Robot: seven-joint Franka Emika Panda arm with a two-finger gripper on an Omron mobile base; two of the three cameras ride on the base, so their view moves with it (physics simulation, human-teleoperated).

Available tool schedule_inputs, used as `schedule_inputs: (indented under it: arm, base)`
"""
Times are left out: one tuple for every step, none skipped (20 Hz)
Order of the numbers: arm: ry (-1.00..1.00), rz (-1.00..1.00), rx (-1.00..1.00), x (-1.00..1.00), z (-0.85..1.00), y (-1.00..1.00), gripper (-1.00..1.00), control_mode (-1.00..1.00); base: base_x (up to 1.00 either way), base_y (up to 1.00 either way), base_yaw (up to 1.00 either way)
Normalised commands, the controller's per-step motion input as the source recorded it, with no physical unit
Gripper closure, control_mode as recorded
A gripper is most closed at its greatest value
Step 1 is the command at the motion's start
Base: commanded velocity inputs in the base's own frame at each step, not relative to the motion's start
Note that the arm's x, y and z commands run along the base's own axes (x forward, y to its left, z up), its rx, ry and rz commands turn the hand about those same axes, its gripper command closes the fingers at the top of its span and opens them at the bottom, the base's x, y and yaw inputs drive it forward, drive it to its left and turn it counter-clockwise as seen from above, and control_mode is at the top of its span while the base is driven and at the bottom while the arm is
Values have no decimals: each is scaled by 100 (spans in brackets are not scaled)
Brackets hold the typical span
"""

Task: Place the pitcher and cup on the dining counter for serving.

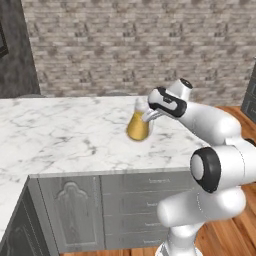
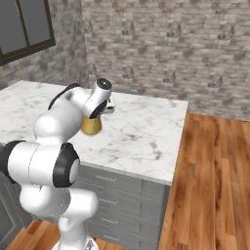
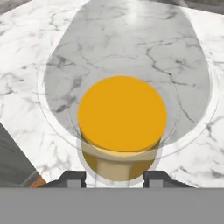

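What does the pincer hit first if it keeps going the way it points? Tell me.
The pitcher. In the hand view the pincer points at a slant, down and sideways, at its side, fingertips on either side of the handle, so further travel would likely press onto the glass, then the dining counter beneath.

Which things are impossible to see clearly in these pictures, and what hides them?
- Pitcher handle: in the left base view the hand covers it; in the right base view the arm hides most of the pitcher.
- Hand view: fingertips sit either side of the pitcher; contact cannot be judged.
- Dining counter: its left part is cut off.
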Motion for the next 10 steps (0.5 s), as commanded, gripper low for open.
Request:
schedule_inputs:
  arm:
    - [-5,6,-14,44,-22,35,100,-100]
    - [-5,5,-14,45,-19,34,100,-100]
    - [-5,2,-13,46,-16,32,100,-100]
    - [-5,1,-12,48,-16,31,100,-100]
    - [-7,0,-11,50,-15,30,100,-100]
    - [-8,0,-9,52,-16,31,100,-100]
    - [-8,0,-9,54,-16,31,100,-100]
    - [-7,0,-8,55,-19,30,100,-100]
    - [-6,0,-8,56,-20,30,100,-100]
    - [-2,0,-6,61,-21,27,100,-100]
  base:
    - [0,0,0]
    - [0,0,0]
    - [0,0,0]
    - [0,0,0]
    - [0,0,0]
    - [0,0,0]
    - [0,0,0]
    - [0,0,0]
    - [0,0,0]
    - [0,0,0]
